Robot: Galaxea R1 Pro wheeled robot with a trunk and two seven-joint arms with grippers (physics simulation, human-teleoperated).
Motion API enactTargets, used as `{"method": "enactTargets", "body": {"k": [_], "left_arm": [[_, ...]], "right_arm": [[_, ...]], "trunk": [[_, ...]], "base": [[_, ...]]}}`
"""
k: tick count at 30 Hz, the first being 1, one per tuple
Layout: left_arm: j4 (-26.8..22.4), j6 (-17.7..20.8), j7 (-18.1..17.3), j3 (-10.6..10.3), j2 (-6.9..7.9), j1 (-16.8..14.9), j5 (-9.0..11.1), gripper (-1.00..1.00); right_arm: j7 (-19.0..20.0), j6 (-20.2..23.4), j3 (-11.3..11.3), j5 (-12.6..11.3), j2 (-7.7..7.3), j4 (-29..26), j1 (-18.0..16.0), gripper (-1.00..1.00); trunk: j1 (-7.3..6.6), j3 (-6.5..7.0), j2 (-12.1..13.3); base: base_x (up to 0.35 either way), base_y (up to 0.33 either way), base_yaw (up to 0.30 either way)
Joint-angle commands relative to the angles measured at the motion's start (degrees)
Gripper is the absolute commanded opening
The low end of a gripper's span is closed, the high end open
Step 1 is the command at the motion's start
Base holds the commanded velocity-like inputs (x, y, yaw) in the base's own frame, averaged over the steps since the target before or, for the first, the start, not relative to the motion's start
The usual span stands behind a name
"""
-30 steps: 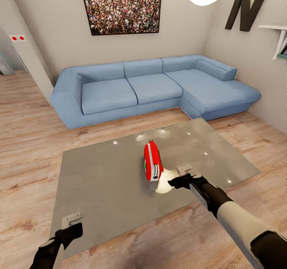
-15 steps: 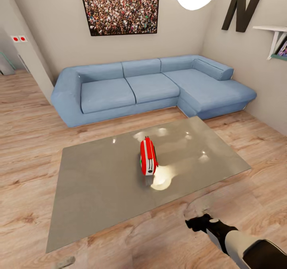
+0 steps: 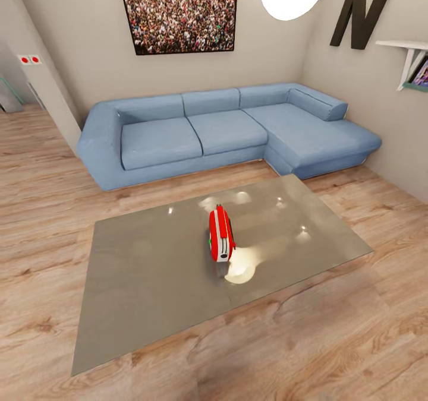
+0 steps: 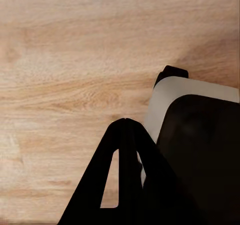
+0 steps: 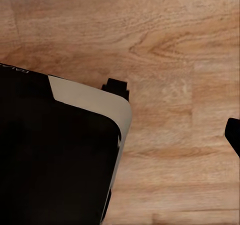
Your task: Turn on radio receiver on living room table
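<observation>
Radio receiver upright (mid-table) — sofa beyond

1. Coffee table: grey glass-like top, glossy, mirrors bright light spots.
2. Radio receiver: red shell, smooth, plastic look, white stripes and end face.
3. Floor: light wood planks, visible grain, low sheen.
4. Sofa: blue cloth, matt, soft seams.
5. Walls: beige, flat matt.
6. Letter N: dark, matt.
7. Left end effector: fingers black, matt; robot body panel beside it smooth, grey-white over black.
</observation>
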Motion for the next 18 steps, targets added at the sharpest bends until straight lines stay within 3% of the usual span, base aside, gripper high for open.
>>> {"method": "enactTargets", "body": {"k": [1,7,11,14,17,18], "left_arm": [[0.4,-0.5,0.0,-0.5,-0.01,0.0,-0.5,-1.00],[1.9,-2.9,-0.1,-2.8,-0.62,0.1,-7.9,-1.00],[2.5,-2.9,0.1,-2.9,-0.99,0.1,-8.5,-1.00],[4.9,-2.7,0.0,-2.9,-3.79,0.2,-8.5,-1.00],[5.4,-2.5,0.0,-2.9,-7.77,0.4,-8.5,-1.00],[5.4,-2.5,0.0,-2.9,-8.12,0.5,-8.5,-1.00]], "right_arm": [[0.0,-0.1,0.0,0.0,0.09,0.0,0.1,1.00],[-0.1,0.2,0.0,0.0,1.09,0.0,0.4,1.00],[0.0,0.3,0.1,0.0,1.10,0.2,0.4,1.00],[0.0,0.4,0.1,0.1,1.09,0.2,0.4,1.00],[0.0,0.4,0.1,0.1,1.08,0.2,0.4,1.00],[0.0,0.4,0.1,0.1,1.08,0.2,0.4,1.00]], "trunk": [[-0.23,0.19,0.4],[-1.10,0.91,2.0],[-1.10,0.91,2.0],[-1.10,0.91,2.0],[-1.10,0.91,2.0],[-1.10,0.91,2.0]], "base": [[0.000,0.000,0.000],[0.000,0.000,0.000],[0.000,0.000,0.000],[0.000,0.000,0.000],[0.000,0.000,0.000],[0.000,0.000,0.000]]}}
